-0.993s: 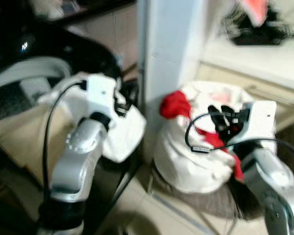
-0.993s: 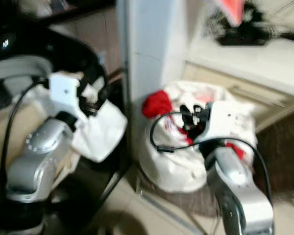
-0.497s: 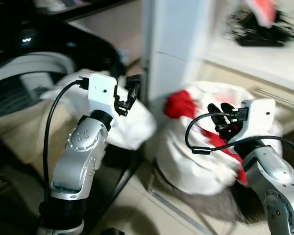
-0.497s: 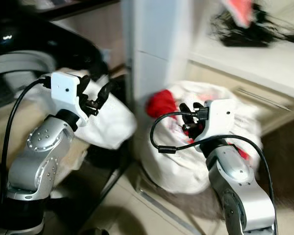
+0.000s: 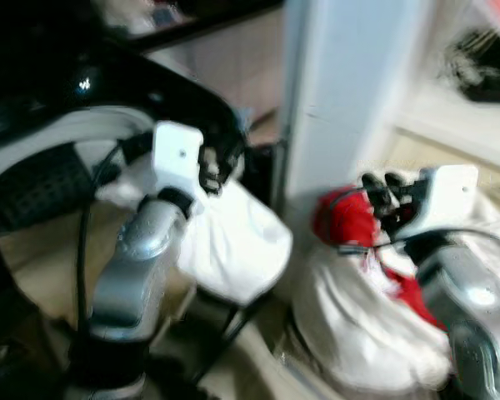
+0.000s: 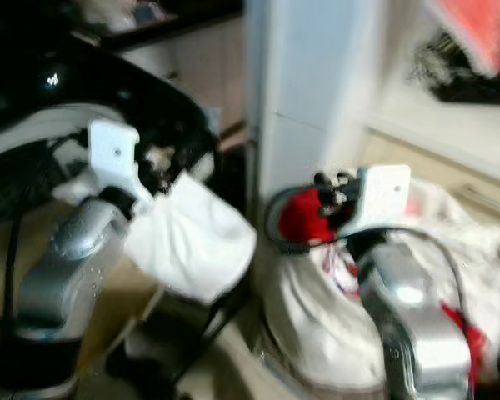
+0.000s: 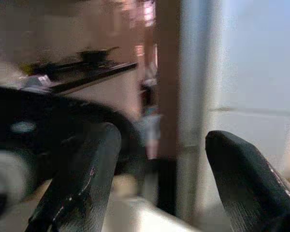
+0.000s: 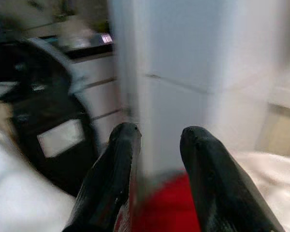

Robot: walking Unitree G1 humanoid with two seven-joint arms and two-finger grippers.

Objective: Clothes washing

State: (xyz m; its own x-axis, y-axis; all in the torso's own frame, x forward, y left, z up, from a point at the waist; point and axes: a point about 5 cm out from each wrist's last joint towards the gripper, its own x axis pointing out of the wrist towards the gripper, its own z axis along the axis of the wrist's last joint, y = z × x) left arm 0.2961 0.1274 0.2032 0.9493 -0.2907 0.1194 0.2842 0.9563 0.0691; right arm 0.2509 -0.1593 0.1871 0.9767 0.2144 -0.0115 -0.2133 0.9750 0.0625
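Laundry for this wash cycle lies in two places: a white garment (image 6: pixel 192 246) draped at the lip of the washing machine drum (image 5: pixel 50 167), and a heap of white clothes (image 6: pixel 317 333) with a red garment (image 5: pixel 343 218) on top, piled at the foot of the white pillar (image 6: pixel 308 92), to the robot's right of the machine. Judged from this layout, the step in hand is loading, with the bulk of the clothes not yet transferred. The left gripper (image 7: pixel 159 179) is raised in front of the dark machine housing, just above the white garment; its fingers (image 7: pixel 82 179) stand wide apart with nothing between them, and the head views, which are blurred, do not settle whether a fingertip touches the cloth. The right gripper (image 8: pixel 157 179) hovers directly over the red garment; its fingers (image 8: pixel 205 183) are parted by a narrow gap and grasp nothing, with red cloth visible beyond the tips. The next move probably calls for lowering the right gripper into the red garment, clamping on a fold thick enough to hold, then lifting it clear of the heap toward the drum. Risk: the garment may snag on the white clothes beneath it and drag them along.
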